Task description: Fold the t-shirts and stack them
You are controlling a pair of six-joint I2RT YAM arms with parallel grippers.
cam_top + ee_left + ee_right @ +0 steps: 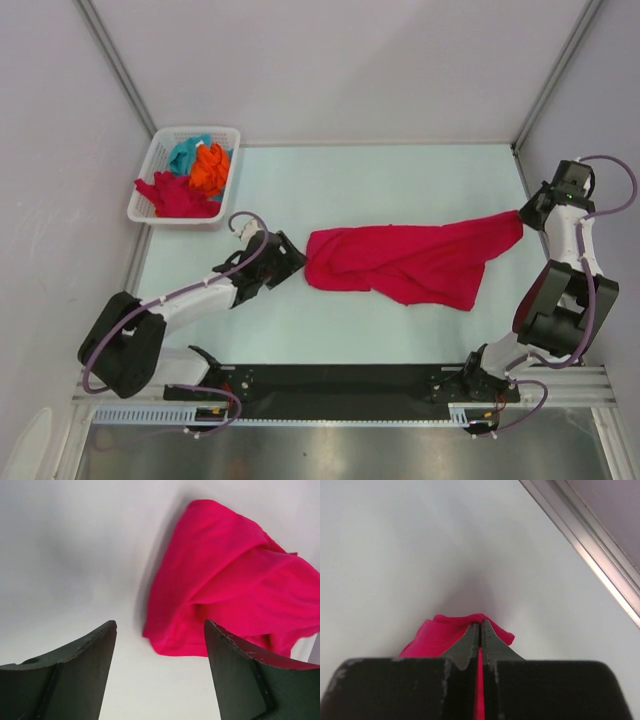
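Note:
A crumpled crimson t-shirt [410, 260] lies stretched across the middle of the table. My right gripper [524, 213] is shut on its right corner, and the red cloth [445, 630] shows pinched between the closed fingers and bulging past the tips [480, 625]. My left gripper [296, 262] stands open just left of the shirt's left end [200, 615], nothing between its fingers [85, 665]. More t-shirts sit bundled in the basket: a crimson one [178, 195], an orange one [210, 168] and a teal one [186, 153].
The white lattice basket [150, 165] stands at the table's far left corner. A metal frame rail [590, 550] runs along the table's right edge close to my right gripper. Enclosure walls stand on the left, back and right.

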